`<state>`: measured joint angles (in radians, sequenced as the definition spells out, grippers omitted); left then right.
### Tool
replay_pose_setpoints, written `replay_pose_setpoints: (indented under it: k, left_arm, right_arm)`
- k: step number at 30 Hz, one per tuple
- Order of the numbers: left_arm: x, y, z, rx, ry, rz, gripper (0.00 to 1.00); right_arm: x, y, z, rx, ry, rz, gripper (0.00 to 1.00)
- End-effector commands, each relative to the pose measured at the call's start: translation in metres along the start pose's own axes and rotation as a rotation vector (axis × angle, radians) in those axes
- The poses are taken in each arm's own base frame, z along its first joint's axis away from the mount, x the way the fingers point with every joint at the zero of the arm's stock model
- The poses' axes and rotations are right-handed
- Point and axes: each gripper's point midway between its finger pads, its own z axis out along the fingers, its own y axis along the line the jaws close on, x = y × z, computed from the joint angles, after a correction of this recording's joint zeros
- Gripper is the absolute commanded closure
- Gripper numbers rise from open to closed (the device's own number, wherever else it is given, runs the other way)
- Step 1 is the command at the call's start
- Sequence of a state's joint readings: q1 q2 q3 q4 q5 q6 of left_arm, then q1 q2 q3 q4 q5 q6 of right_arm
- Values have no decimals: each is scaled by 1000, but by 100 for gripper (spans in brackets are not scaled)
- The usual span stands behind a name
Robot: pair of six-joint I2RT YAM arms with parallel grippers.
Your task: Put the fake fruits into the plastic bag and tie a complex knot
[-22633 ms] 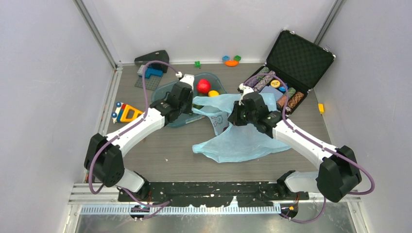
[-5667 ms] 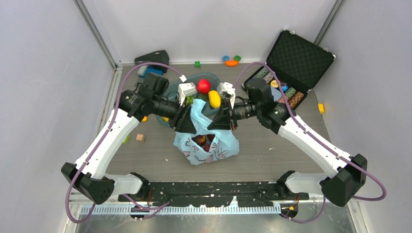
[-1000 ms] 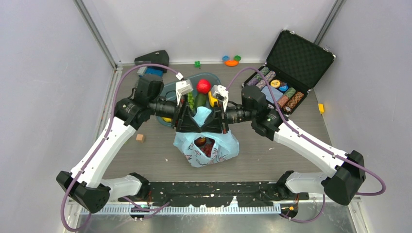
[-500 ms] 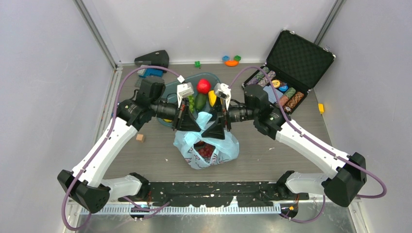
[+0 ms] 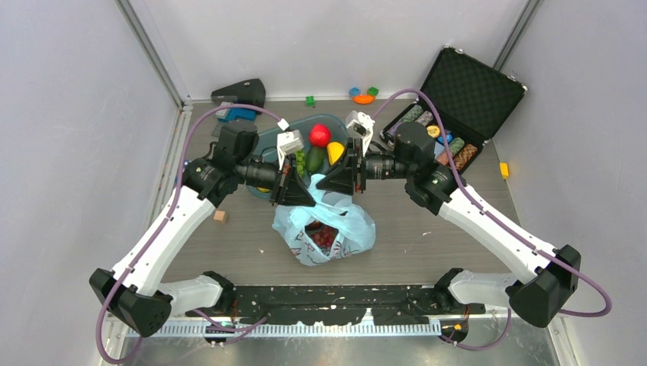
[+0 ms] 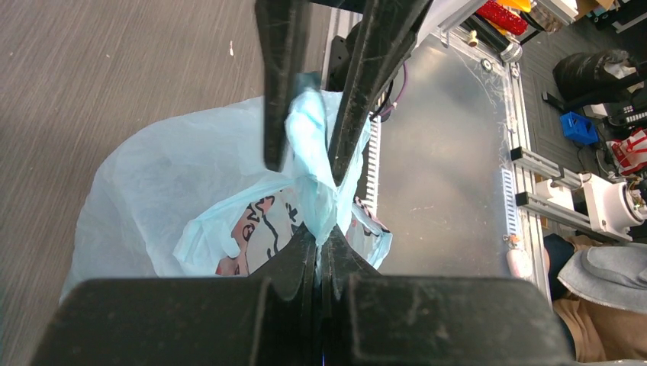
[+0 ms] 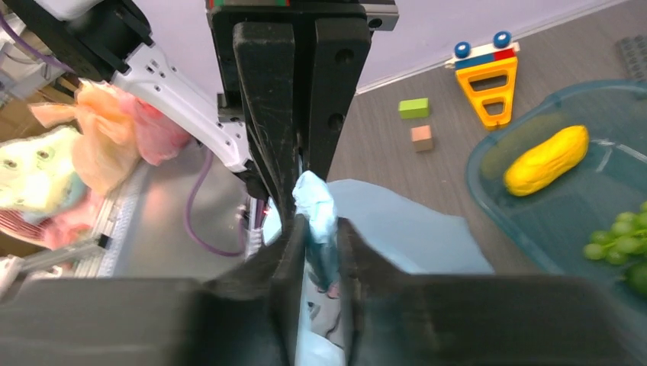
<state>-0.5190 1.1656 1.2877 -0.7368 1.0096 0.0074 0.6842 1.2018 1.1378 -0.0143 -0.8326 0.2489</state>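
Our left pincer (image 5: 294, 187) clamps and right pincer (image 5: 336, 181) is closing on a handle of the plastic bag (image 5: 352, 226), standing on the desk (image 5: 229, 248); we should pull evenly, crossing handles without spilling the fake fruits (image 5: 323, 236) inside.

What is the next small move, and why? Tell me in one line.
Probably swing the right gripper across the left gripper to cross the handles: the left is shut and the right is closing on a handle of the plastic bag, some fake fruits lie inside, and no knot is tied yet.
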Motion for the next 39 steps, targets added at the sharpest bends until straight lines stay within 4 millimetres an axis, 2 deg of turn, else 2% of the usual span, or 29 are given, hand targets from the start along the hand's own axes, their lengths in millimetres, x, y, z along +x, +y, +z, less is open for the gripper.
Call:
replay_pose_setpoints:
  k: [1,3,6,8,10,14,17,19,24,29,32,36,39]
  left_arm:
    - [-8,-6,-3,5,-31,49,100]
    - [-7,-5,-3,-2,-27,43,94]
    - [-5,-1,-3,-22,-17,33,87]
    - [-5,0,-3,-27,-14,32,85]
    - [-4,0,-3,-32,-13,33,86]
    - [-4,2,-4,-52,-14,37,94]
    - [-3,8,-4,-80,-13,27,97]
    - [-5,11,-4,-102,-19,11,100]
    - [-11,20,-5,-153,-44,-8,100]
    - [-12,22,-8,-179,-68,-16,100]
    - [-12,24,-9,-194,-85,-22,100]
    - [-7,24,-10,-199,-76,-41,96]
    - [-1,24,-10,-199,-69,-52,94]
  right_arm:
    - [-31,10,-1,-15,-80,-46,88]
    - [-32,10,-3,-1,-91,-56,94]
    - [-33,8,-7,29,-95,-77,95]
    - [-35,8,-10,48,-97,-89,95]
    - [-37,8,-12,60,-102,-104,95]
    - [-39,12,-16,60,-110,-125,95]
    - [-39,27,-20,37,-120,-171,95]
    - [-30,35,-19,32,-91,-204,95]
    - [5,48,-9,11,27,-222,95]
    - [47,43,1,32,134,-170,95]
    - [63,44,7,27,166,-159,95]
    - [75,39,10,50,183,-142,95]
    - [73,38,8,66,153,-146,95]
